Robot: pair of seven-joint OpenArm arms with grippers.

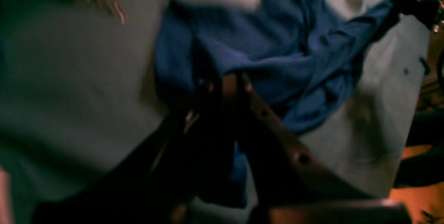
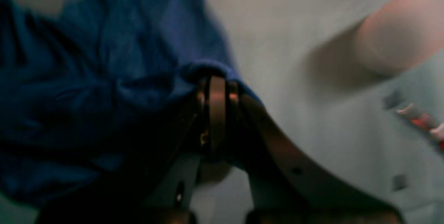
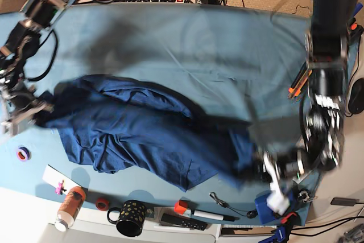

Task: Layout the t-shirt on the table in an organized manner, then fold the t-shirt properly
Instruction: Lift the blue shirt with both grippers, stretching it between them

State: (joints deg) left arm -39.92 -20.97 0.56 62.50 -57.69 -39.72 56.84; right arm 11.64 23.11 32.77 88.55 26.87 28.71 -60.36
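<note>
Both arms are spreading the t-shirt, which is lying rumpled across the table from 9 to 4 o'clock. The left gripper and right gripper are each pinching an edge; next, probably pulling apart evenly.

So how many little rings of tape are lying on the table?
2 that I can see: a purple tape ring near the left edge, and a red tape ring beside the spotted black mug. The t-shirt might hide more.
</note>
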